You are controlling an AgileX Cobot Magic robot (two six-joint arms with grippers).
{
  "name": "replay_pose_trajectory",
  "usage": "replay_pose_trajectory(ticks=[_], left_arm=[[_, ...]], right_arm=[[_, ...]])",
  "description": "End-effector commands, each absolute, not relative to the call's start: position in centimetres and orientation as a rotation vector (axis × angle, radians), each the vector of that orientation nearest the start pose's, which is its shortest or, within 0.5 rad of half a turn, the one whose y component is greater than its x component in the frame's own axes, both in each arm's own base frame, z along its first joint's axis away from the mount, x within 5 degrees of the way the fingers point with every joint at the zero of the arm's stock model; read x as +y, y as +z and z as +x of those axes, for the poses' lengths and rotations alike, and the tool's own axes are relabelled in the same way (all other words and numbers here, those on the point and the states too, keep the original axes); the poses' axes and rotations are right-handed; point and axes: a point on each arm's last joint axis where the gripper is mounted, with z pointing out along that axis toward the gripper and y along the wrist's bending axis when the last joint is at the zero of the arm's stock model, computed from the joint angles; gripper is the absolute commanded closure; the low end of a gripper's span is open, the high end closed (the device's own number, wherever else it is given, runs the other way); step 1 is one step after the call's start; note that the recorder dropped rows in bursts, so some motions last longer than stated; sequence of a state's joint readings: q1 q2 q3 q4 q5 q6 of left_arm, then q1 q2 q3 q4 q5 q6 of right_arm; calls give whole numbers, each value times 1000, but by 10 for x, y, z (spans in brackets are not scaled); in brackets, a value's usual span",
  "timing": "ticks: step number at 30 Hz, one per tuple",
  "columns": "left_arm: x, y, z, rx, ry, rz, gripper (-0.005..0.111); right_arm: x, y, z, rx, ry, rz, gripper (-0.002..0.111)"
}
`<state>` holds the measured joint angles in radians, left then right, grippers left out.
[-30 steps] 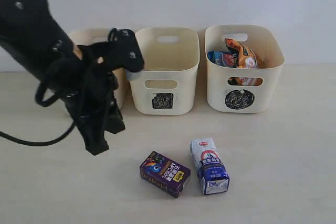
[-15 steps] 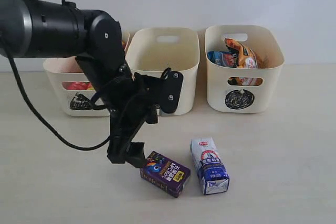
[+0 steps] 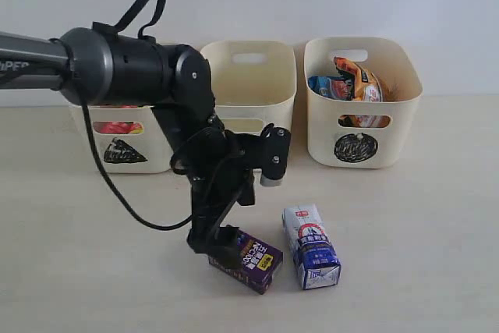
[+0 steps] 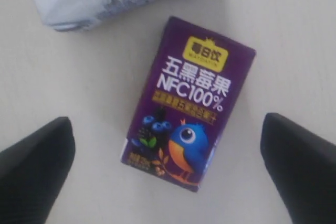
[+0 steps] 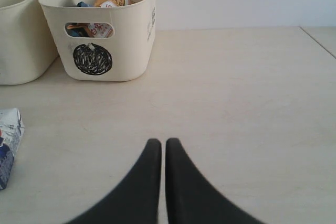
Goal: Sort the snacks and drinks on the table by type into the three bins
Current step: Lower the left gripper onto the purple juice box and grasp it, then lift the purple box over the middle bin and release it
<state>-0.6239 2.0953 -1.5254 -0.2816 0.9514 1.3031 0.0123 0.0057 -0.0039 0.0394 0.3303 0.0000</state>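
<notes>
Nearest, the purple carton (image 3: 248, 260) lies flat on the pale surface (image 3: 421, 271) with its printed face up. The white and blue carton (image 3: 311, 256) lies just beside it on the right, a narrow gap between them. The left fingers (image 4: 35, 174) are spread wide, one on either side of the purple carton and clear of its edges in the wrist view; they hold nothing. In the exterior view the black left arm (image 3: 156, 76) slants down from the left, its tip at the carton's left end. The right fingers (image 5: 151, 182) are pressed nearly together with nothing between them, over bare surface. Behind stand three cream bins in a row. The triangle bin (image 3: 117, 154) on the left shows something red through its handle slot. The arm hides the mark on the middle bin (image 3: 248, 76). The circle bin (image 3: 360, 150) on the right holds an orange-black bag (image 3: 359, 77) and a blue-white packet (image 3: 322, 85).
</notes>
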Motion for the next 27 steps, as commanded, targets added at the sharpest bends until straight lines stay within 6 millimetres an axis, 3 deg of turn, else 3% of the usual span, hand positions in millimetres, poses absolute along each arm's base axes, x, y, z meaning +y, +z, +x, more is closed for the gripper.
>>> replay_pose_trajectory(ticks=[1, 7, 16, 23, 27], left_arm=[[-275, 163, 336, -2080, 392, -2570, 18], [-275, 159, 337, -1928, 392, -2613, 21], [-278, 126, 345, -1927, 346, -2619, 24], [-276, 123, 347, -1904, 285, -2639, 61], [-275, 125, 346, -1944, 294, -2596, 103]], right_arm=[[2, 184, 54, 1806, 43, 13, 108], [2, 184, 54, 1811, 48, 19, 108], [2, 184, 54, 1811, 48, 19, 108], [2, 184, 54, 1811, 48, 19, 108], [2, 184, 54, 1811, 48, 19, 108]])
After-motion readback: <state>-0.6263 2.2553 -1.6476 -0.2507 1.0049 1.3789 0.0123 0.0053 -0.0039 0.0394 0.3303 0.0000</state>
